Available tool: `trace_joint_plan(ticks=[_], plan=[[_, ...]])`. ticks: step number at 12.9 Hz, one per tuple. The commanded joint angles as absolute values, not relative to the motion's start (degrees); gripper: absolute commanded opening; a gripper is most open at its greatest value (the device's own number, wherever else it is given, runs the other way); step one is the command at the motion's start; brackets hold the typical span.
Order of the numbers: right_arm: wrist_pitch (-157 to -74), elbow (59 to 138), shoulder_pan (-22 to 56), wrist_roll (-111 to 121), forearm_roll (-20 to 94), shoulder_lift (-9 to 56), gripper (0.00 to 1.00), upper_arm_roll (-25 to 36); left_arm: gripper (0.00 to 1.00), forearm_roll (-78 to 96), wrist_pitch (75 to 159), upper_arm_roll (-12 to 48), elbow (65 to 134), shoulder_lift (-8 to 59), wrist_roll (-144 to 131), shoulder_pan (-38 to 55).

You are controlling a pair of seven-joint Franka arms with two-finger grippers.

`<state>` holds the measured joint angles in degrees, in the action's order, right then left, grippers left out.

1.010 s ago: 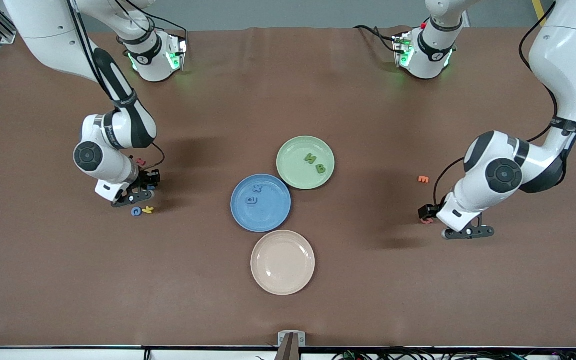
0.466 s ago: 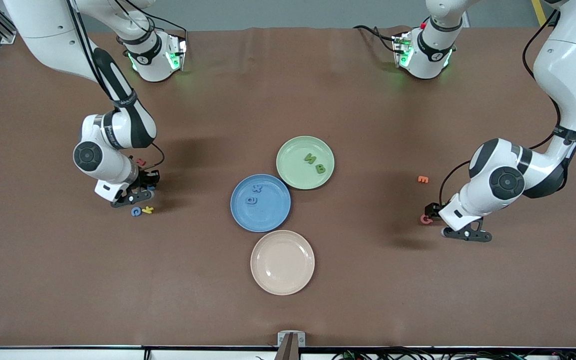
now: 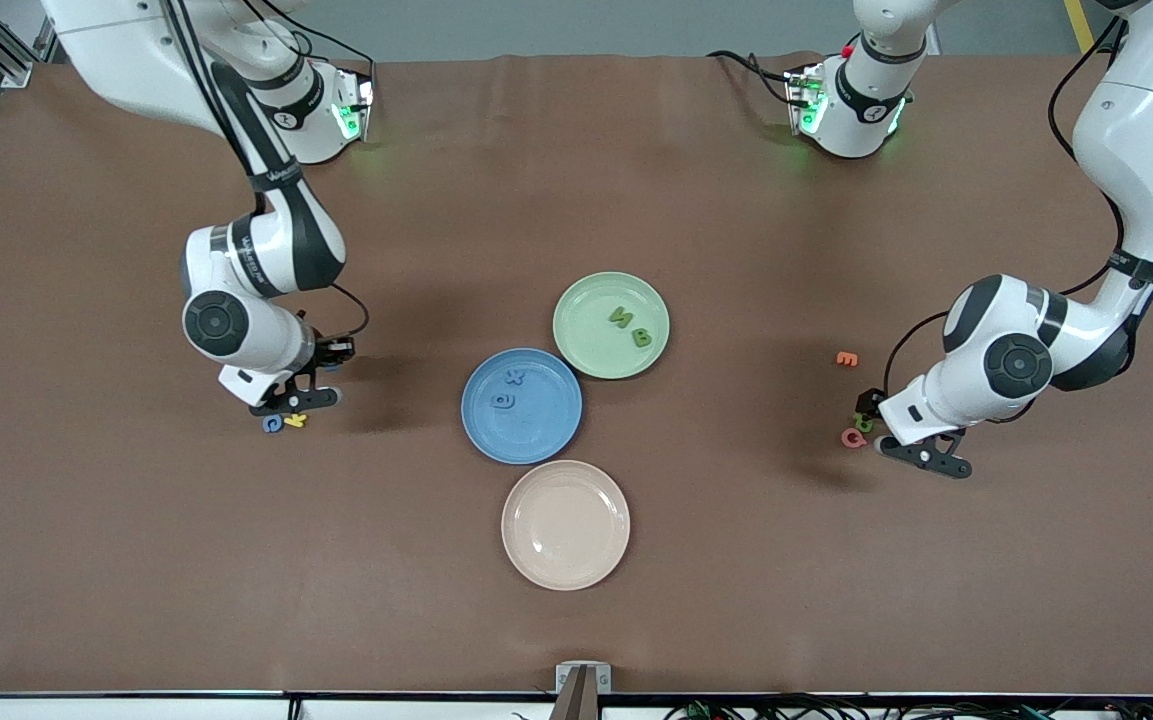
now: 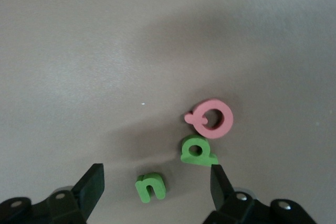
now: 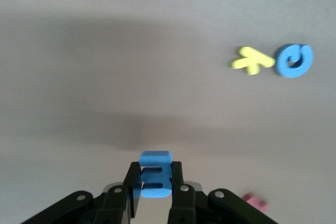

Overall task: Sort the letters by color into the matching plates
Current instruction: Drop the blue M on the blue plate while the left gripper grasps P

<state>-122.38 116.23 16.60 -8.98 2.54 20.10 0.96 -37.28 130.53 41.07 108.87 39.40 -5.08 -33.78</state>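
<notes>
My right gripper (image 5: 156,190) is shut on a blue letter (image 5: 156,181) and holds it above the table, near a loose blue letter (image 3: 273,424), also in the right wrist view (image 5: 294,60). My left gripper (image 4: 156,179) is open, low over a green letter (image 4: 151,187), with a second green letter (image 4: 197,151) beside one fingertip. In the front view the right gripper (image 3: 334,355) and the left gripper (image 3: 869,408) are at their own ends of the table. The blue plate (image 3: 546,430) holds two blue letters (image 3: 503,400). The pale green plate (image 3: 586,350) holds two green letters (image 3: 620,317).
A beige plate (image 3: 565,524) lies nearer the front camera than the blue plate. A yellow letter (image 3: 295,420) touches the loose blue one. A pink letter (image 3: 853,438) lies by the green letters, and an orange letter (image 3: 846,358) lies farther from the camera. Another pink piece (image 5: 255,202) shows under the right hand.
My right gripper has moved toward the plates with the blue letter in it. My left hand has come down lower over the pink and green letters.
</notes>
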Motion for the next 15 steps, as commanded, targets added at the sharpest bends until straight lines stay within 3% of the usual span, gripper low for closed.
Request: trace_joint_plan(ticks=[1,8,15], plan=[[-117.52,109.36,22.3,-19.21,7.89,21.35,0.18,0.97,0.87,-38.58,131.4,41.84,110.83,38.85,-3.34,-34.63],[-118.21,88.45,34.53,-44.36,14.24,38.12,0.18,0.97,0.74,-38.76,133.07,42.01,110.92,39.9,-2.9,-32.87],[-126.91,85.08,37.62,-47.11,14.15,43.5,0.2,0.97,0.66,-41.4,135.17,41.57,110.48,42.27,-2.9,-33.22]])
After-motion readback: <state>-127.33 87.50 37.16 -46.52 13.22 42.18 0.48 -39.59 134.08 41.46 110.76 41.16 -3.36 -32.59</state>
